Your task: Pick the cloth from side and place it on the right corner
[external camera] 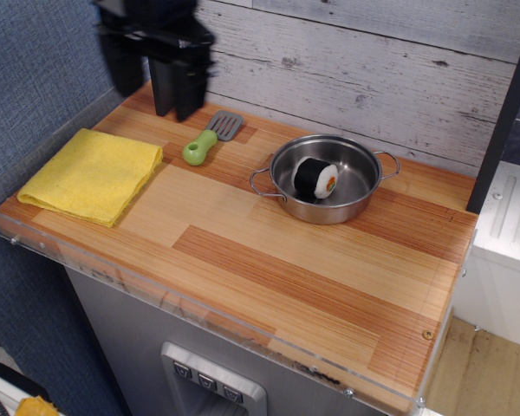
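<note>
Cloth (93,174), bright yellow and folded, lay flat at the table's nine o'clock end, untouched. The black gripper (157,78) hung in the air at about eleven o'clock, above and behind the cloth, its two fingers apart with nothing between them. A green-handled spatula (210,139) lay just beside the cloth. The right corner (416,347), at four o'clock, showed a brass screw (427,334).
</note>
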`<state>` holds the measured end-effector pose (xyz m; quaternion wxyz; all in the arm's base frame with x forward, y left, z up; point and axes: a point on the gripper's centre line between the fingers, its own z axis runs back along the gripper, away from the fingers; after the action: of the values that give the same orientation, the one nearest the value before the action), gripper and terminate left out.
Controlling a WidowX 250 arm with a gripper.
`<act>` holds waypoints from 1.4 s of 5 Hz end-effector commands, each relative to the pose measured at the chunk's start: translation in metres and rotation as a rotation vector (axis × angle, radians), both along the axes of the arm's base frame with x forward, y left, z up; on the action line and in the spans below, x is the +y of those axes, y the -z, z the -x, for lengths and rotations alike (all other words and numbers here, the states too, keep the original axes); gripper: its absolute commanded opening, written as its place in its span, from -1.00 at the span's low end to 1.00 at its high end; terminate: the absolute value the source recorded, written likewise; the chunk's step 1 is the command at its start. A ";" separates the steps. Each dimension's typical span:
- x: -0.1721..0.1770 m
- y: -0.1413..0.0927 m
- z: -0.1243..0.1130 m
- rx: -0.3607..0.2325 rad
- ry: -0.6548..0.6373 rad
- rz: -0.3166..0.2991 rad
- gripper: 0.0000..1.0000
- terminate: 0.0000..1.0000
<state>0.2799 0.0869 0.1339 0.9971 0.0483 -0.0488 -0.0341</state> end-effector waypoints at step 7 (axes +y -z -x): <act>0.079 0.071 -0.002 -0.115 0.072 0.149 1.00 -1.00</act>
<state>0.2772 0.1646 0.0539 0.9928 -0.0363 -0.0986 -0.0578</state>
